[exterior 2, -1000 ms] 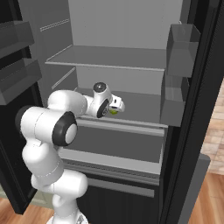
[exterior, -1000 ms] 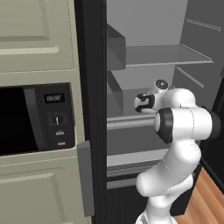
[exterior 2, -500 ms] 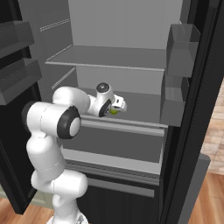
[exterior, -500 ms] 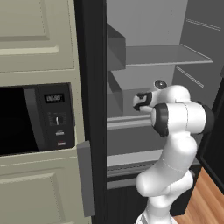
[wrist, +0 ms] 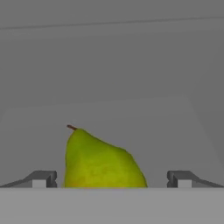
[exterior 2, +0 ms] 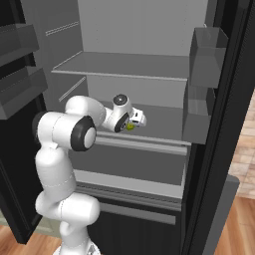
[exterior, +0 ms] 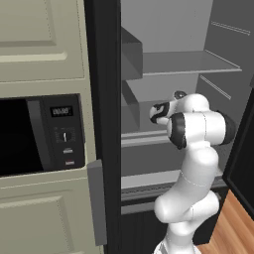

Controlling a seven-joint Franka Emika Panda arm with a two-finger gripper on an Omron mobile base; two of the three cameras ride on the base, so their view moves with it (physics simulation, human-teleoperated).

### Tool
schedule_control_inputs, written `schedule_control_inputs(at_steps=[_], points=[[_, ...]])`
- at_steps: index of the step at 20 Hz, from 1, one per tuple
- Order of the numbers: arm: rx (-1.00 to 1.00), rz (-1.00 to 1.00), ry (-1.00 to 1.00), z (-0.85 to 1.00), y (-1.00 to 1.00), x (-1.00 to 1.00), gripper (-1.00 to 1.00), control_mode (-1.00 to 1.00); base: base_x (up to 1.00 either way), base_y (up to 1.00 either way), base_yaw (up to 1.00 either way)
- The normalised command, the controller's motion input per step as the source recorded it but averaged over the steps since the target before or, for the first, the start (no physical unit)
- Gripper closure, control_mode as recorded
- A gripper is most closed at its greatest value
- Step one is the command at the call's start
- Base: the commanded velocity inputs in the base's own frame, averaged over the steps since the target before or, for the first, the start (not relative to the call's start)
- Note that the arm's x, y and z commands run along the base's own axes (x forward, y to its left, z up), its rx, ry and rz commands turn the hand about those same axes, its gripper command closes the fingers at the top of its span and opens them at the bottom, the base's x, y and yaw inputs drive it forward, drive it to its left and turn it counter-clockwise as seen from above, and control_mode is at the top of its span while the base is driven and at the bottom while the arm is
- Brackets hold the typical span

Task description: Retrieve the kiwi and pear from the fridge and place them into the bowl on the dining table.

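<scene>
Inside the open fridge, the robot's tool sits with jaws spread wide either side of a yellow-green pear on the grey shelf.

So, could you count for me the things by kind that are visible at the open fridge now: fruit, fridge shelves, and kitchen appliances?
Fruit: 1, the pear, between the open jaws.
Fridge shelves: 2, the upper shelf and the lower shelf.
Appliances: 2, the fridge and the microwave.
Total: 5

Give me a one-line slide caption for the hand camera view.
Open gripper straddling the yellow-green pear on a grey fridge shelf, fingertips either side, not yet closed.
</scene>
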Motion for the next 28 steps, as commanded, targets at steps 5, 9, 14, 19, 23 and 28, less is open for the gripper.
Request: schedule_control_inputs(at_steps=[5, 9, 14, 19, 23, 28], points=[[0.00, 0.00, 0.00, -0.16, -0.03, 0.17, -1.00, -1.00, 0.00, 0.00, 0.00], [0.00, 0.00, 0.02, -0.24, 0.00, 0.08, -1.00, -1.00, 0.00, 0.00, 0.00], [0.00, 0.00, 0.04, -0.35, 0.00, 0.02, -1.00, -1.00, 0.00, 0.00, 0.00], [0.00, 0.00, 0.08, -0.50, 0.00, 0.00, -1.00, -1.00, 0.00, 0.00, 0.00], [0.00, 0.00, 0.06, -0.64, 0.06, 0.00, -1.00, -1.00, 0.00, 0.00, 0.00], [0.00, 0.00, 0.05, -0.81, 0.17, -0.01, -1.00, -1.00, 0.00, 0.00, 0.00]])
